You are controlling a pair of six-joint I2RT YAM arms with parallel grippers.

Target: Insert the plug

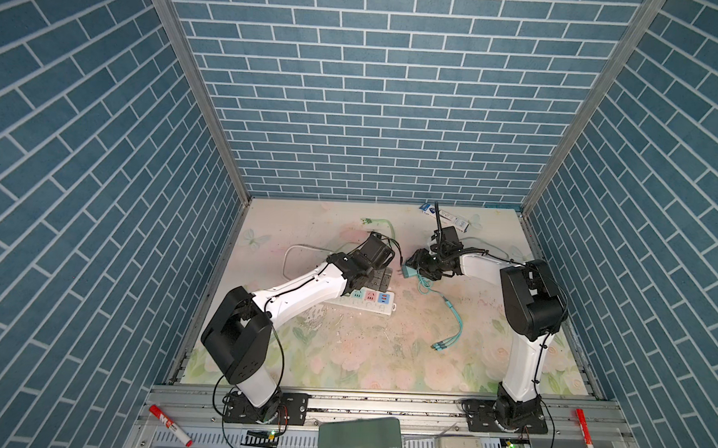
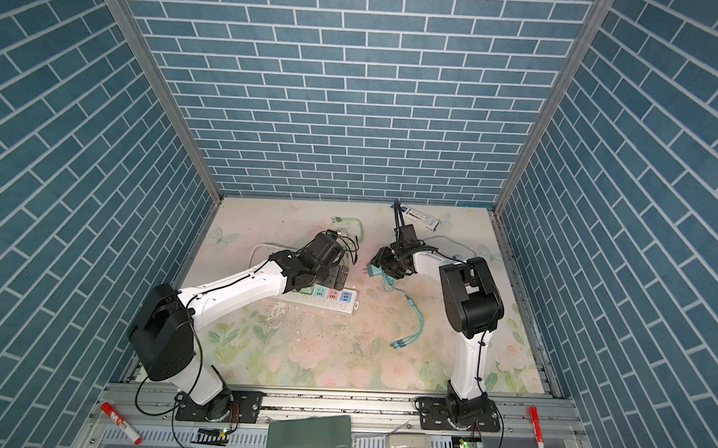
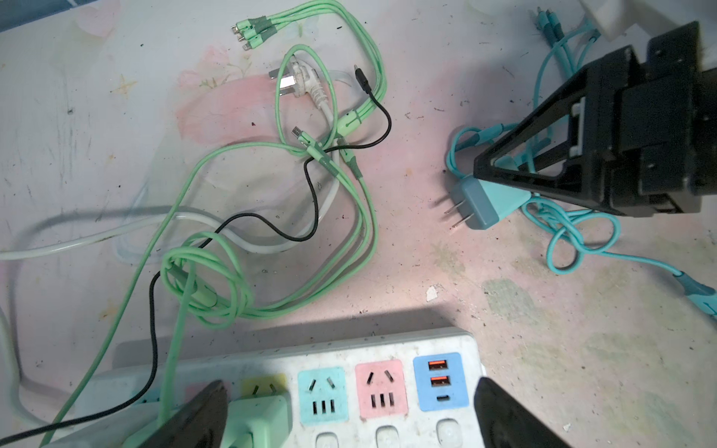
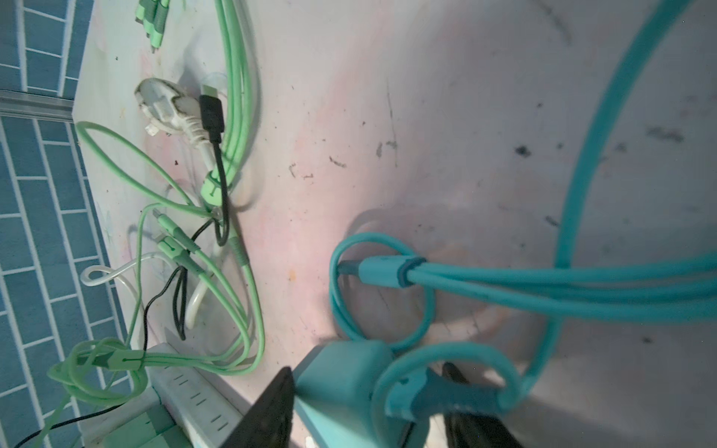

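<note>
The right gripper (image 4: 366, 384) is clamping the teal plug (image 3: 485, 203) near the power strip's (image 3: 271, 360) right end, not yet inserted, while the wide-open left gripper (image 3: 351, 388) is hovering over it.

Pale tabletop (image 1: 343, 357) with a faded flower print, much scuffed and speckled. Directly on it: a white power strip (image 1: 370, 304) toward the left side. Behind that, a tangle of green cables (image 3: 351, 122), a black cable (image 3: 362, 79) and a white plug (image 3: 300, 83) on its cord. In the middle, a teal cable (image 1: 449, 307) in loose loops. At the far edge, a blue-and-white box (image 1: 447, 217).
</note>
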